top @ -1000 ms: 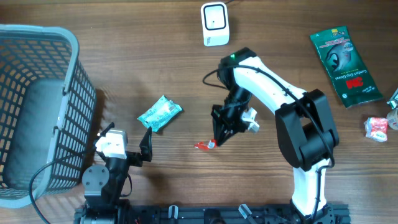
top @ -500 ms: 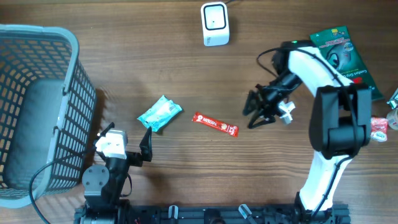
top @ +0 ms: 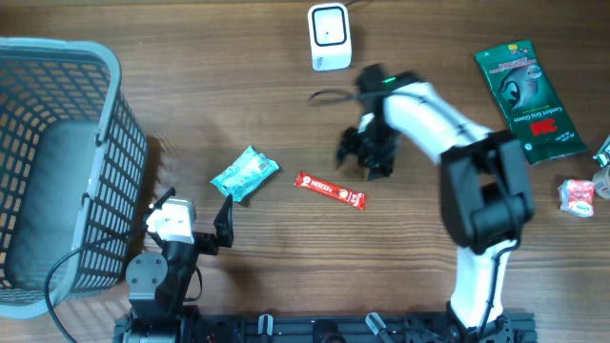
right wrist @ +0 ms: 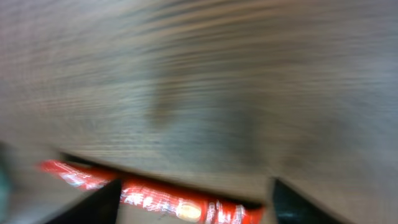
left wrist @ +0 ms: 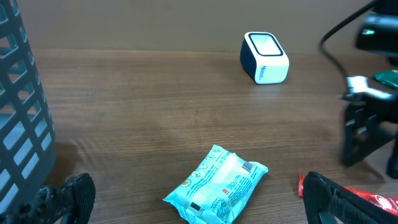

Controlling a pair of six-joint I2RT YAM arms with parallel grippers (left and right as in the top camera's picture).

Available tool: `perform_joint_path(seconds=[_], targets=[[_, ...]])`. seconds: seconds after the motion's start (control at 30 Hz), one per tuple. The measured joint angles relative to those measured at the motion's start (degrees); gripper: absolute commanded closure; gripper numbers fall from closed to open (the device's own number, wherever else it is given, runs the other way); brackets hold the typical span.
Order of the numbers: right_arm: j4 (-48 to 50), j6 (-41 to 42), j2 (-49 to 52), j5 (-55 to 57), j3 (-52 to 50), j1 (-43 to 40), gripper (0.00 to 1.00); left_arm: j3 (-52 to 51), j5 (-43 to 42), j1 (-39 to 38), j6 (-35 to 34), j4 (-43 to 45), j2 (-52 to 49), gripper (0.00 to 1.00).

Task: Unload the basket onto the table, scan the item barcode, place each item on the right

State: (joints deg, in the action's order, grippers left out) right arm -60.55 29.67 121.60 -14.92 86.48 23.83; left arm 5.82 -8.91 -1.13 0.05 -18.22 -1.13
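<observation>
Overhead, our right gripper (top: 365, 155) hangs open and empty beside the red coffee stick (top: 330, 191), which lies flat on the table, well apart from the scanner (top: 330, 36). Left wrist: our left gripper (left wrist: 199, 198) sits open. Right wrist, blurred: the stick lies between spread fingers. We judge pickup is in hand: descend and close on it.

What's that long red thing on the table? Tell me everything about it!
It is a long, thin red Nescafé coffee stick in a shiny plastic wrapper with white lettering. It lies flat and slantwise on the wooden table, right of the crumpled teal packet. Only the table touches it; the open right gripper stands apart from it.
</observation>
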Motion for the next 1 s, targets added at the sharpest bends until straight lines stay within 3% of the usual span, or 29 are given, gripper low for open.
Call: perform_joint_path(seconds=[0.17,0.27,0.4,0.63,0.8,0.9,1.0], targets=[[4.2,-12.2,0.0,10.6,0.0,9.9,0.0,0.0,0.0,0.0,0.0,0.0,0.0,0.0],[5.2,-20.4,0.0,12.4,0.0,11.8,0.09,0.0,0.0,0.0,0.0,0.0,0.0,0.0],[5.4,-29.6,-0.2,12.6,-0.8,12.7,0.0,0.0,0.0,0.0,0.0,0.0,0.0,0.0],[2.1,-33.3,-1.7,13.7,1.6,12.7,0.0,0.0,0.0,0.0,0.0,0.0,0.0,0.0],[-5.1,-40.9,-10.8,11.9,4.5,12.7,0.04,0.0,0.0,0.0,0.0,0.0,0.0,0.0],[0.1,-44.7,-11.8,9.6,0.6,12.7,0.01,0.0,0.0,0.0,0.0,0.0,0.0,0.0],[6.2,-46.6,-11.6,8.3,-8.2,12.7,0.11,0.0,0.0,0.0,0.0,0.0,0.0,0.0]])
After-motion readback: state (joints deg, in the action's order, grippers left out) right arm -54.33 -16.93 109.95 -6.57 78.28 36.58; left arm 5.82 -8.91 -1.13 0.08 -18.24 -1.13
